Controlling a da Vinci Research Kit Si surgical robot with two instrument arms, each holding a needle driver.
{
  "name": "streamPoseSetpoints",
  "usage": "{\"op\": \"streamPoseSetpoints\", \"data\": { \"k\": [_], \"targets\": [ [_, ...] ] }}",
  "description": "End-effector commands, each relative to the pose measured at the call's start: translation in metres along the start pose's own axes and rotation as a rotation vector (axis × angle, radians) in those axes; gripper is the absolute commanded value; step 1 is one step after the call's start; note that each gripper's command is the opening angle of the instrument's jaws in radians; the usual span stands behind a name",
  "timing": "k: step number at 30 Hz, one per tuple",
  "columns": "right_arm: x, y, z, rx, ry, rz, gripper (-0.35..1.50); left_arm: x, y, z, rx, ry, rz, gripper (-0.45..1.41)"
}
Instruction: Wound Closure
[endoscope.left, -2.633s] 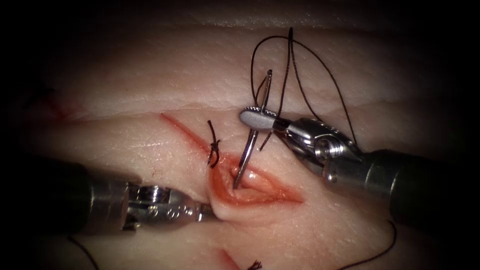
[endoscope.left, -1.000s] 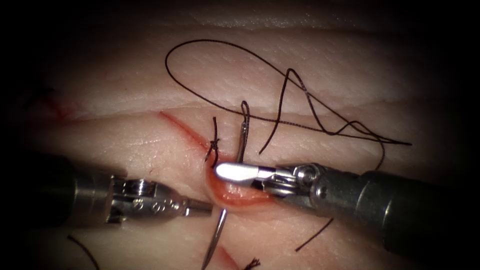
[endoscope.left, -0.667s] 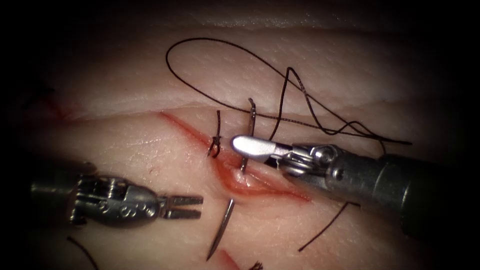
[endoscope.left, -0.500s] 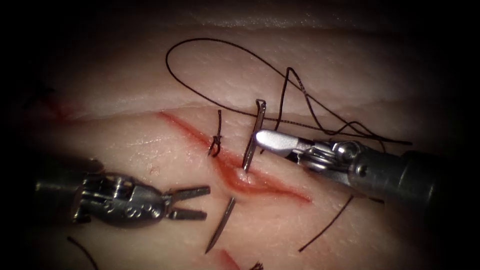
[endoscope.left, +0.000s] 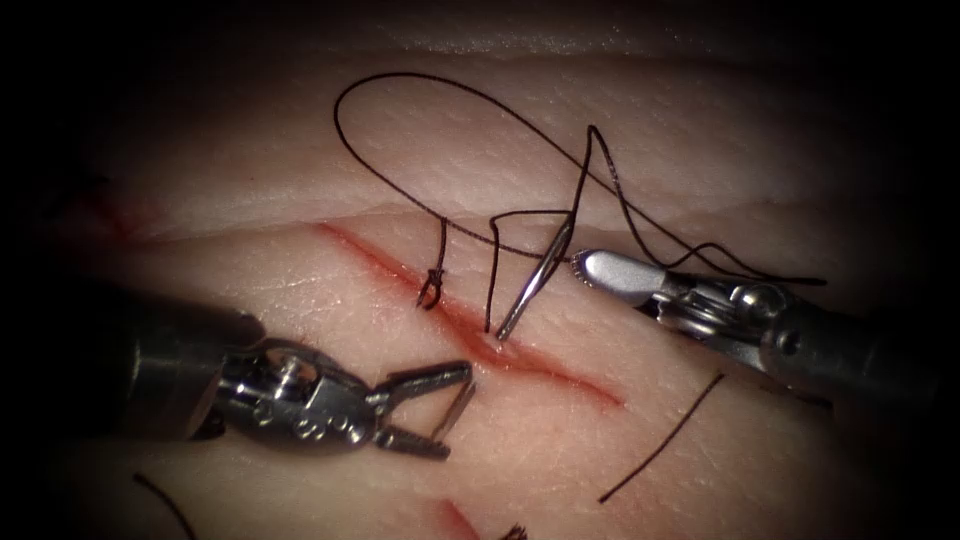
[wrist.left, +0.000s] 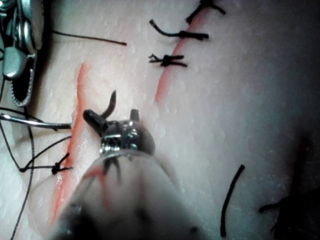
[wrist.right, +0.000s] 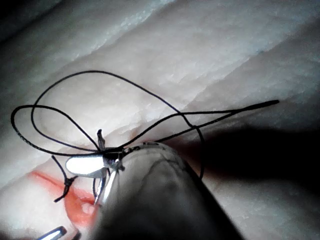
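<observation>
The curved needle (endoscope.left: 535, 280) is in the tissue (endoscope.left: 300, 290). Its rear half stands out of the right side of the cut (endoscope.left: 560, 372), and its tip (endoscope.left: 455, 405) comes out on the left side. My left tool (endoscope.left: 457, 412) has its jaws open around that tip, seen also in the left wrist view as left tool (wrist.left: 111, 116) and tip (wrist.left: 111, 100). My right tool (endoscope.left: 590, 270) is open beside the needle's rear end and holds nothing. The thread (endoscope.left: 450, 110) loops from the needle's end across the tissue.
A tied stitch (endoscope.left: 432, 285) sits on the cut left of the needle. A loose cut piece of thread (endoscope.left: 660, 440) lies lower right. Further tied stitches (wrist.left: 172, 60) close a second cut. Red fluid lines the cut.
The left tool opened and moved right to the emerging needle tip. The right tool drew back up and right, off the cut. The needle's rear end swung right.
</observation>
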Motion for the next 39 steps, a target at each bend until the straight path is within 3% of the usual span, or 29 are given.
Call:
{"op": "streamPoseSetpoints", "data": {
  "k": [1,10,14,21,27,39],
  "targets": [
    [-0.0002,0.0006,0.0013,0.005,0.001,-0.005,1.33,-0.0001,0.0001,0.0011,-0.008,0.006,0.008,0.49],
    [-0.0009,0.0012,0.0014,0.009,0.007,-0.014,1.31,0.0001,-0.0011,0.0018,-0.061,0.134,0.009,0.14],
    [-0.0014,0.0015,0.0013,0.008,0.005,-0.02,1.31,-0.0002,-0.0012,0.0023,-0.112,0.208,-0.031,-0.45],
    [-0.0015,0.0015,0.0012,0.006,0.003,-0.022,1.3,-0.0004,-0.0005,0.0018,-0.255,0.297,-0.235,-0.45],
    [-0.0016,0.0016,0.0011,0.006,0.003,-0.028,1.28,0.0013,0.0015,-0.0008,-0.419,0.368,-0.462,-0.45],
    [-0.0018,0.0016,0.001,0.007,0.002,-0.029,1.28,0.0056,0.0008,-0.0058,-0.56,0.4,-0.707,-0.45]
  ]
}}
